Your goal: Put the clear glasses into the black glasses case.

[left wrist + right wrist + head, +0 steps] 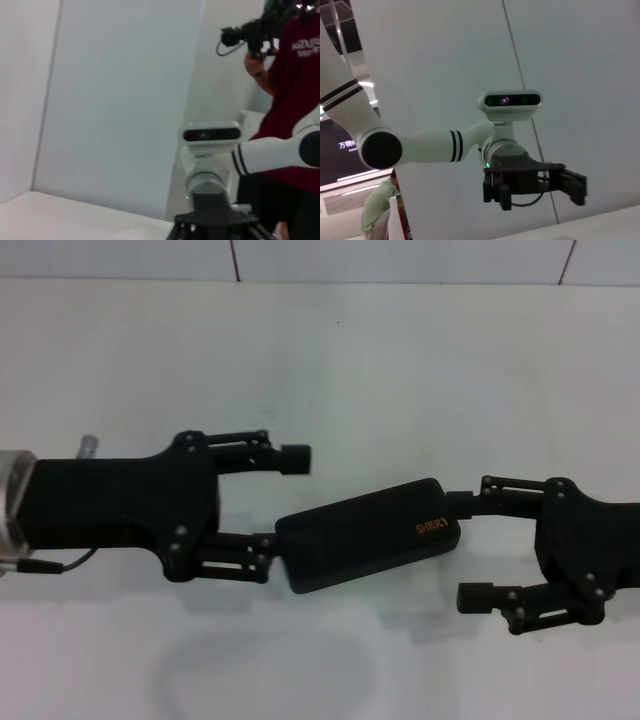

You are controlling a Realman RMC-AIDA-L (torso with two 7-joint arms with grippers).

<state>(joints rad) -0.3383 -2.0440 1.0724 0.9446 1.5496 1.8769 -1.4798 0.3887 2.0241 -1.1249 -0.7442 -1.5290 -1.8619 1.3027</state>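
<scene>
A: Quick check, L to R. What's each arm doing?

B: The left gripper [284, 502] comes in from 9 o'clock w/ fingers spread wide. The far finger hangs free above the table; the near finger [240, 556] is high above the left end of the flat matte-black rectangular glasses case [365, 535], which sits dead centre, lid down, orange lettering toward 3 o'clock.

A: And the right side?

B: The right gripper [460, 550] enters from 3 o'clock, also spread wide. Its far finger [505, 496] is high above the case's right end, the near finger sits clear at approx 4 o'clock of the case. So the case lies free on the table below both grippers, not clamped inside either jaw pair.

A: The glasses?

B: The fully transparent plastic wraparound glasses [268, 672] lie on the white table [400, 370] at 6 o'clock, near the front edge, well apart from the case. Hard to make out, they nearly vanish against the table.

A: So how to do this step well?

B: My read: the case needs opening first. Keep one end braced so it can't skid, get a fingertip at the lid seam, lift slowly. Pressure must stay even, else the case pivots out. Only then go for the glasses, and grip them gently, since clear plastic is prob. slippery.
</scene>
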